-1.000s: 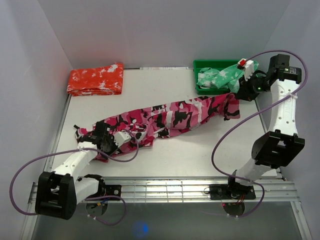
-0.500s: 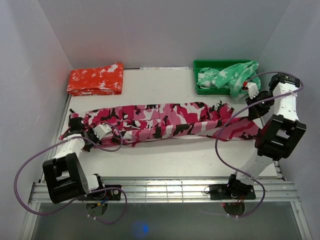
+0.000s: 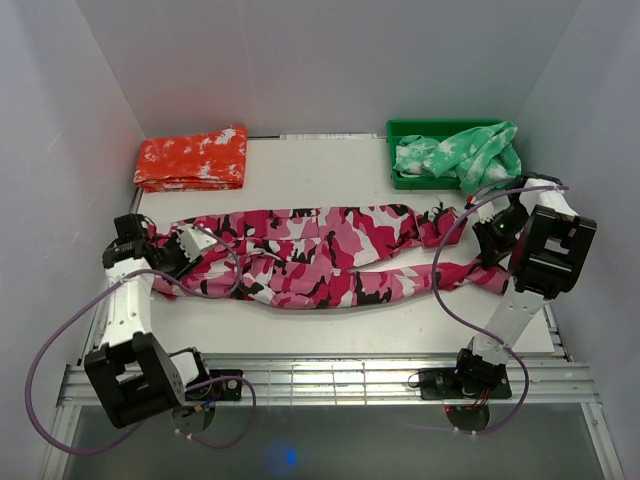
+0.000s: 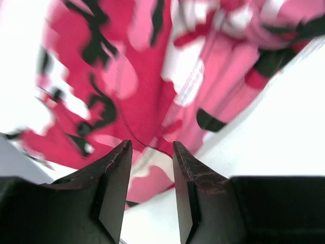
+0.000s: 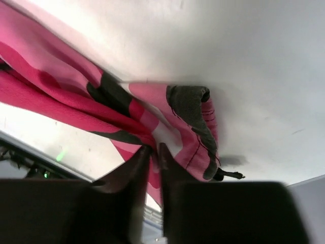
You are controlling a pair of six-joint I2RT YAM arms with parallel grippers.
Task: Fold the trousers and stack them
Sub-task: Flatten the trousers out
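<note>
The pink-magenta camouflage trousers (image 3: pixel 320 250) lie stretched lengthwise across the middle of the table, from the left edge to the right edge. My left gripper (image 3: pixel 182 252) is at their left end. In the left wrist view its jaws (image 4: pixel 150 147) stand apart, with the cloth (image 4: pixel 152 66) just beyond the fingertips and showing between them. My right gripper (image 3: pixel 492 240) is at the right end. In the right wrist view it (image 5: pixel 154 147) is shut on a bunched fold of the trousers (image 5: pixel 167 107), held slightly off the table.
A folded orange-red garment with white splotches (image 3: pixel 192 158) lies at the back left. A green bin (image 3: pixel 400 130) at the back right holds a green splotched garment (image 3: pixel 460 155). Walls close in on the left, back and right. A metal rail runs along the front edge.
The arms moved apart and drew the bunched trousers out long across the table. The left gripper went to the far left and the right gripper came forward from the bin.
</note>
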